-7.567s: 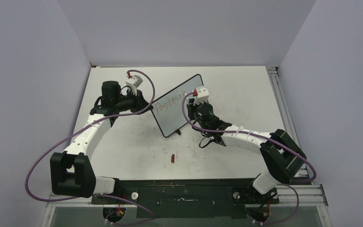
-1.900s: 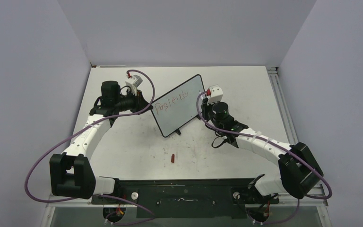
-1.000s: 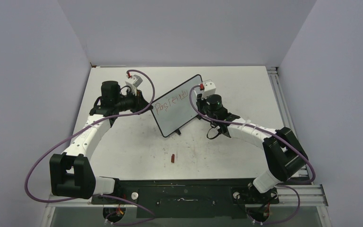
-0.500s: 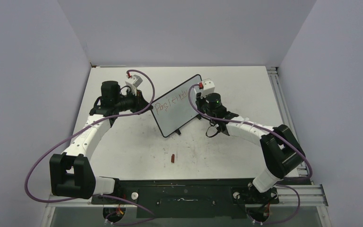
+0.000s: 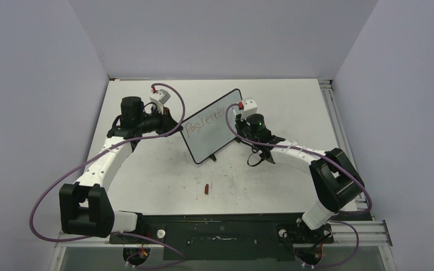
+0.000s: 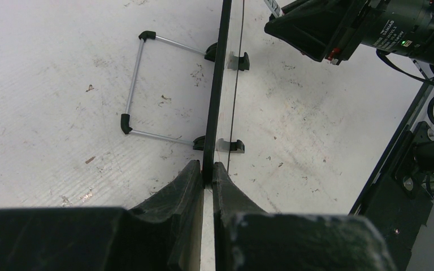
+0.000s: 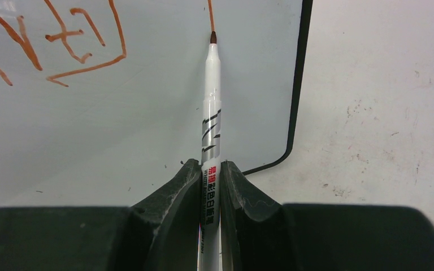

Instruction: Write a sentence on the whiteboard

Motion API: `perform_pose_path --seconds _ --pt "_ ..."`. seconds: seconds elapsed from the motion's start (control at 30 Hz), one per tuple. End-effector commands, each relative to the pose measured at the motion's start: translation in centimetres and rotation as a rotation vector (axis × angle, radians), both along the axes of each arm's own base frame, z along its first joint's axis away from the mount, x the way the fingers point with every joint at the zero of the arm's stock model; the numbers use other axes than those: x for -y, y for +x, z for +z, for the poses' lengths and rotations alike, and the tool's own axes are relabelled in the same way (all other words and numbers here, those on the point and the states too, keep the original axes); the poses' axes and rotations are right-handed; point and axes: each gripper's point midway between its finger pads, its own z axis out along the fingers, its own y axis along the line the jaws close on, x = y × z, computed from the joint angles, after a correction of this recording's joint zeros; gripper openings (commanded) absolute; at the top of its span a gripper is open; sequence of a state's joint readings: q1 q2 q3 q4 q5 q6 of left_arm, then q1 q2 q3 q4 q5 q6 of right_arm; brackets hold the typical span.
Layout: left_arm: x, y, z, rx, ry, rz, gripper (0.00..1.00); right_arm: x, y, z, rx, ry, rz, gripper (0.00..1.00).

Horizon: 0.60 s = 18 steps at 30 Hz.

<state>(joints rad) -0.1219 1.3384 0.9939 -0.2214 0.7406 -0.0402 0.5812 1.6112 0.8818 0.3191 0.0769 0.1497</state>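
Observation:
The whiteboard stands tilted at the table's middle, propped on little black feet. One slanted line of the red sentence runs across its upper part. My left gripper is shut on the board's left edge; the left wrist view shows the thin black frame edge-on, pinched between the fingertips of the left gripper. My right gripper is shut on a white marker. Its red tip rests on the board's face at the end of a fresh stroke, right of the red letters, near the board's right edge.
A small red marker cap lies on the smudged white tabletop in front of the board. The board's wire stand juts out behind it. The right arm's wrist hangs close to the board's front. A black rail runs along the near edge.
My right gripper came back from the right of the board to its upper right part and has shifted slightly down over the last second. The left arm and board have not moved.

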Motion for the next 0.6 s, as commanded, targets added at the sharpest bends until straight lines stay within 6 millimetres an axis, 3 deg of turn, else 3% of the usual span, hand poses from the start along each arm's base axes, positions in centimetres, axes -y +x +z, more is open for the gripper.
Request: perform_pose_path --seconds 0.0,0.17,0.57 --pt "0.0 0.7 2.8 0.108 -0.01 -0.01 0.0 -0.2 -0.2 1.5 0.034 0.047 0.012 0.05" --pt "0.0 0.7 2.8 0.108 -0.01 -0.01 0.0 0.1 -0.2 2.0 0.043 0.048 0.001 0.05" --pt "0.0 0.6 2.9 0.111 -0.012 -0.009 0.0 0.1 0.1 6.3 0.125 0.073 -0.018 0.05"
